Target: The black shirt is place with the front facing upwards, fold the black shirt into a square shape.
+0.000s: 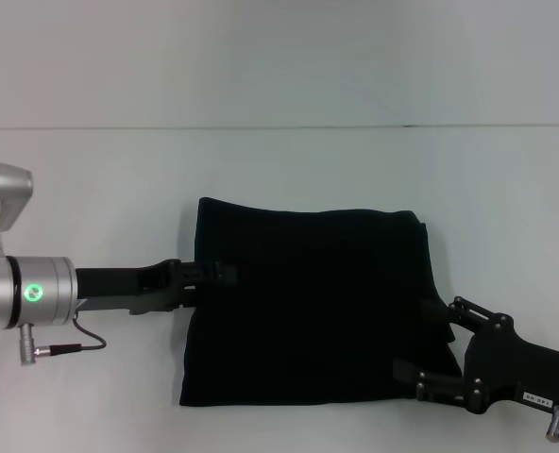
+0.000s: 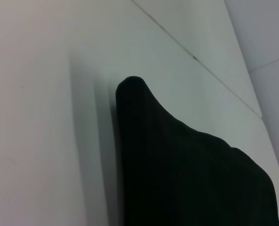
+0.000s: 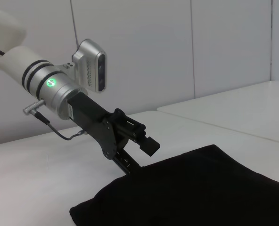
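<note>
**Already nearly square, and the hands could undo it**

Left first: the left hand [image 1: 207, 276] lies low along the table [image 1: 279, 170], reaching in from the left edge to the left border of the black shirt [image 1: 308, 302]. In the right wrist view its fingers [image 3: 146, 143] are spread, the lower one running at or under the cloth edge and the upper one lifted clear above it, so nothing is pinched yet.

The black shirt [image 3: 196, 188] sits in the middle of the table, nearer the front edge, folded into a thick, roughly square pad. No lettering shows, only plain black. Its far-left corner [image 2: 130, 87] stands rounded and slightly puffed, which suggests loose layers stacked there.

At the shirt's right border, toward the front-right corner of the table, the right hand [image 1: 435, 351] straddles the edge with its fingers spread, both held above the cloth, one farther back and one nearer the front. It grips nothing that I can see.

The risks, as I judge them:
- If the left hand closes and lifts, it may catch only the top layer, and the fold beneath would open or slide.
- If either hand pulls away sideways while touching cloth, it could drag the pad and skew the square.
- Uneven pull from the two sides would twist the stack, since nothing pins the middle.
- The puffed far-left corner may spring open once pressure leaves it.
</note>
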`<state>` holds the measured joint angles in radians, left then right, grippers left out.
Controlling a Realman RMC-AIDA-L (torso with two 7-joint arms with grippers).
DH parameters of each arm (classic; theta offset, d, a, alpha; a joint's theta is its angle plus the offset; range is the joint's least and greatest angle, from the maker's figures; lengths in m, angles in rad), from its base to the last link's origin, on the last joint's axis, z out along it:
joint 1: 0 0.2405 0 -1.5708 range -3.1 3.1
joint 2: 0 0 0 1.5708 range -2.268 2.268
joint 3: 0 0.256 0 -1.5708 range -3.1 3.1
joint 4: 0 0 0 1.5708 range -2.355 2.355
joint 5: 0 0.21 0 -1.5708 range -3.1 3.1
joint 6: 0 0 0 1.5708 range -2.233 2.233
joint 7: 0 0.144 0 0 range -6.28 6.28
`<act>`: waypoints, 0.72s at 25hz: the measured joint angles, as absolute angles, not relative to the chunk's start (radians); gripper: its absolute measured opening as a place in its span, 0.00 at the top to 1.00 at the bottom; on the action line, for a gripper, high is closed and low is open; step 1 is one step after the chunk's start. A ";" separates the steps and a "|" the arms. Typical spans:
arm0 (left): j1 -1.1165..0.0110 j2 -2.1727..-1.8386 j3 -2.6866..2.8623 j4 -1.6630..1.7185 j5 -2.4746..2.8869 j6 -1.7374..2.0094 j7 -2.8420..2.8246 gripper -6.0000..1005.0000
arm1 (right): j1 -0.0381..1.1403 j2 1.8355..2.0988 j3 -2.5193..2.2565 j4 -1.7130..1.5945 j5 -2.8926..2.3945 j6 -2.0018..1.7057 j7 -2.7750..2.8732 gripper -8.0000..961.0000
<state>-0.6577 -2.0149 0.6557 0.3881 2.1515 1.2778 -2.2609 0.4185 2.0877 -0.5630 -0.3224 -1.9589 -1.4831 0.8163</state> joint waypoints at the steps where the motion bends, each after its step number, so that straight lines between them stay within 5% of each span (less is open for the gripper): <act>1: -0.659 -2.016 0.656 0.387 2.152 1.275 -2.261 0.08 | 0.419 2.088 -0.563 -0.323 -1.959 -1.483 0.816 0.02; 13: -0.679 -2.033 0.710 0.393 2.152 1.245 -2.261 0.18 | 0.419 2.089 -0.560 -0.322 -1.958 -1.483 0.818 0.02; 18: -0.681 -2.036 0.725 0.396 2.152 1.225 -2.263 0.29 | 0.419 2.089 -0.560 -0.321 -1.957 -1.483 0.818 0.02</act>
